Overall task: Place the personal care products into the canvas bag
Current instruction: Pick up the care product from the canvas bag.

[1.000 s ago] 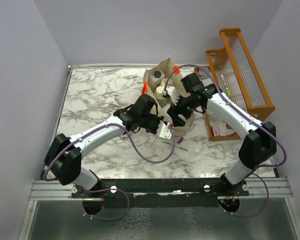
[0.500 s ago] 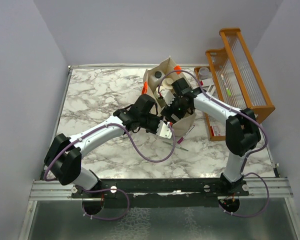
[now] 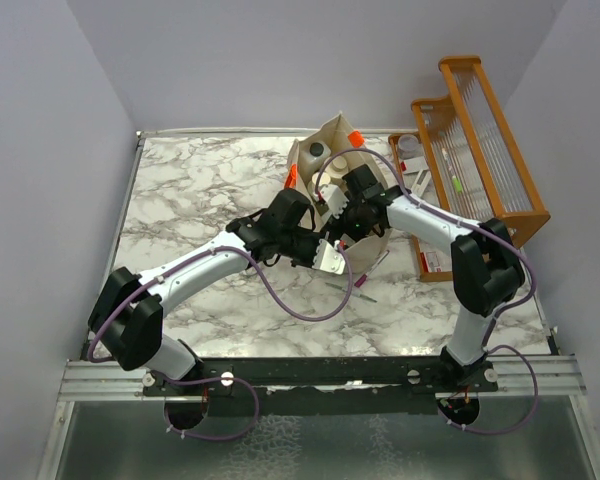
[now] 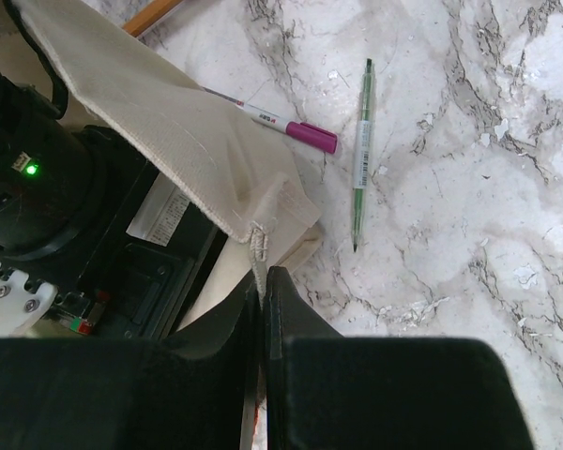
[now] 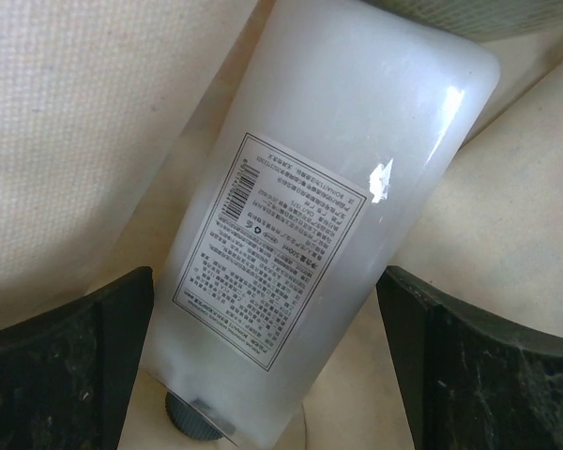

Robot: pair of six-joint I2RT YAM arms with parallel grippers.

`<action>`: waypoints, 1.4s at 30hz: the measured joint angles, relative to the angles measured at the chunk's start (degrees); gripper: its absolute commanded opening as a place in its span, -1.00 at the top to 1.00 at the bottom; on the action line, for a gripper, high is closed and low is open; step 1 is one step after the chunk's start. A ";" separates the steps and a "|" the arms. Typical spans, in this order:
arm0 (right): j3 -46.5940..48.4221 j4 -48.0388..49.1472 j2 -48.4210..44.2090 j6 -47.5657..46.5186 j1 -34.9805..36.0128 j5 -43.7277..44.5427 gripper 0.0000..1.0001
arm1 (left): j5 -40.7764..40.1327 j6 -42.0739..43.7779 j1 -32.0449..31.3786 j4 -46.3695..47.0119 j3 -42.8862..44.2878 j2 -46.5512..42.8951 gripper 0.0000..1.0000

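A white-and-grey marble tabletop (image 3: 200,190) is lying between pale lavender walls. The canvas bag (image 3: 330,132) is standing upright toward 1 o'clock from the tabletop's middle, with orange tabs showing at its rim. An orange slatted rack (image 3: 485,140) is standing at 3 o'clock from the bag, off to the side.

The left hand (image 4: 265,279) is reaching in from 7 o'clock and pinching the bag's near rim. Its two fingers are pressing together with a fold of canvas and a small stitched tab caught between them. Beyond that pinch, at 1 o'clock in the left wrist view, a green pen (image 4: 361,150) and a magenta-capped marker (image 4: 296,129) are lying on bare marble. The marker's tail is running under the bag's canvas.

The right hand (image 5: 267,291) is hanging inside the bag's mouth with its fingers (image 5: 66,375) spread wide. Between them a white bottle (image 5: 319,206) with a printed label is lying tilted against the canvas. Its grey cap (image 5: 195,418) is pointing to 7 o'clock in the wrist view and its flat end to 1 o'clock. One finger is sitting just beside the bottle's shoulder and the other is standing apart. I cannot tell whether either is touching it. From above, a second dark cap (image 3: 316,149) is showing in the bag's far corner, at 11 o'clock from the right hand.
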 measured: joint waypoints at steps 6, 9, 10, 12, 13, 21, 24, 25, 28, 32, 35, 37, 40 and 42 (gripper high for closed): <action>-1.18 1.88 -0.02 0.20 0.00 0.13 -1.00 | -0.02 -0.20 0.00 -0.17 0.00 -0.07 0.87; -1.22 2.21 0.33 0.22 0.04 0.13 -1.00 | -0.02 -0.24 0.00 -0.15 0.00 -0.15 0.87; -1.22 2.32 0.44 0.24 0.11 0.15 -1.00 | -0.04 -0.26 0.00 -0.17 0.00 -0.17 0.87; -1.20 2.38 0.55 0.26 0.17 0.11 -1.00 | -0.04 -0.42 0.00 -0.15 0.00 -0.22 0.87; -1.11 2.32 0.59 0.35 0.17 0.04 -1.00 | -0.07 -0.50 0.00 -0.15 0.00 -0.22 0.87; 0.42 0.55 1.09 0.55 -0.13 -2.73 -1.00 | -0.59 -1.55 0.02 0.07 0.00 -0.96 0.88; 0.48 0.35 1.11 0.52 -0.35 -4.31 -1.00 | -0.59 -2.01 0.02 0.07 0.09 -1.09 0.88; 0.48 0.35 1.11 0.52 -0.42 -4.70 -1.00 | -0.59 -2.12 0.02 0.04 0.17 -1.14 0.88; 0.42 0.39 1.16 0.74 -0.44 -5.57 -1.00 | -0.59 -2.36 0.02 -0.07 0.33 -1.33 0.88; 0.42 0.74 1.86 2.03 -0.31 -4.92 -1.00 | -0.61 -2.36 0.04 -0.17 0.33 -1.60 0.88; 0.42 1.25 2.40 3.69 0.09 -3.26 -1.00 | -0.66 -2.36 0.04 -0.17 0.33 -1.60 0.88; 0.50 1.68 3.23 5.16 0.50 -1.49 -1.00 | -0.66 -2.36 0.13 -0.20 0.33 -1.60 0.88; 0.98 1.92 4.98 6.73 0.96 0.26 -1.00 | -0.66 -2.36 0.37 -0.20 0.33 -1.60 0.88; 1.14 2.12 5.66 7.23 1.05 0.68 -1.00 | -0.66 -2.36 0.46 -0.22 0.33 -1.60 0.88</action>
